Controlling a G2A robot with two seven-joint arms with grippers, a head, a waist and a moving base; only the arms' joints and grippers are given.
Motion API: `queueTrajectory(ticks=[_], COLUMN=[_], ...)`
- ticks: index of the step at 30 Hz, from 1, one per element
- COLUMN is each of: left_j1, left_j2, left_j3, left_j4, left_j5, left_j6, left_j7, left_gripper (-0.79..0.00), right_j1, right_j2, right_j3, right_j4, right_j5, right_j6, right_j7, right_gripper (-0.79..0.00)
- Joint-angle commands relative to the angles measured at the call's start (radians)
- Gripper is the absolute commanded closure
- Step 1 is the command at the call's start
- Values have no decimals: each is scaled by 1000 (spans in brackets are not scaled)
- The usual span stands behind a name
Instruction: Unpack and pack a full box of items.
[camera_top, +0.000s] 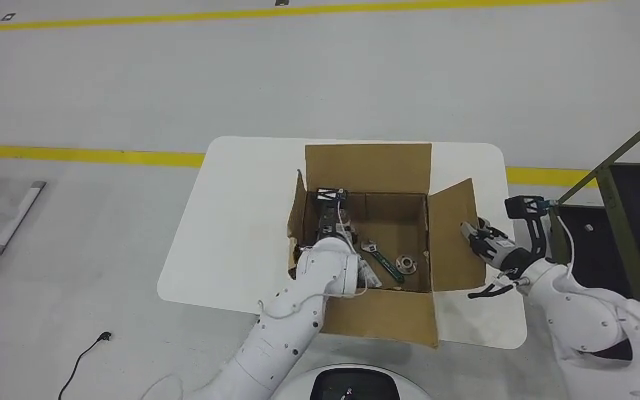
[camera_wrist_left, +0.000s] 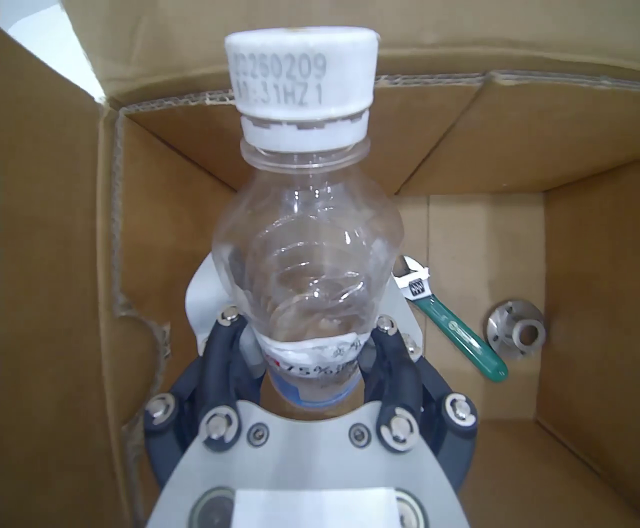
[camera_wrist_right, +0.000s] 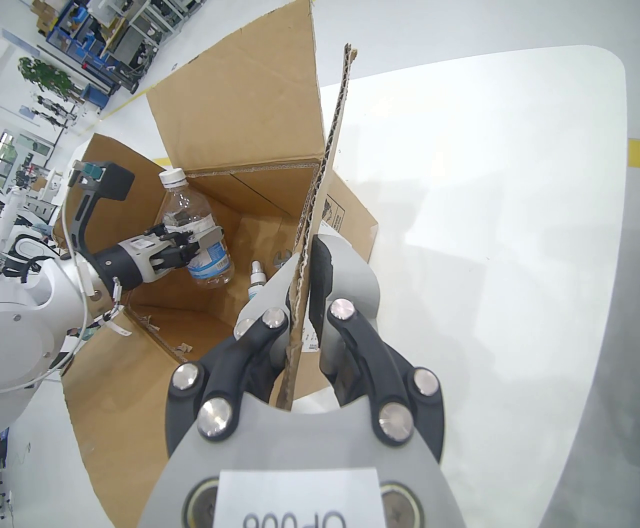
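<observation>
An open cardboard box stands on the white table. My left gripper is shut on a clear plastic bottle with a white cap, holding it inside the box near its left wall; the same bottle and left gripper appear in the right wrist view. My right gripper is shut on the edge of the box's right flap, also seen as the flap from above. On the box floor lie a green-handled wrench, a metal flange and a small spray bottle.
The box's far flap stands open and the near flap hangs toward me. Bare table lies to the right of the box. A dark rack stands beside the table's right end.
</observation>
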Motion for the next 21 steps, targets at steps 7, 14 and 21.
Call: queueTrajectory(ticks=[7, 14, 21], left_j1=[92, 118, 132], left_j2=[35, 48, 56], left_j3=[-115, -176, -226], left_j4=[-288, -433, -541], left_j5=[29, 49, 43], left_j6=[-143, -204, -235], left_j7=[-166, -250, -278], left_gripper=[0, 0, 0], right_j1=[8, 19, 15], right_j2=[3, 10, 16], right_j3=[33, 56, 75], right_j4=[11, 11, 10], right_j5=[53, 49, 23], right_j6=[-6, -26, -40], right_j7=[5, 19, 27], right_gripper=[0, 0, 0])
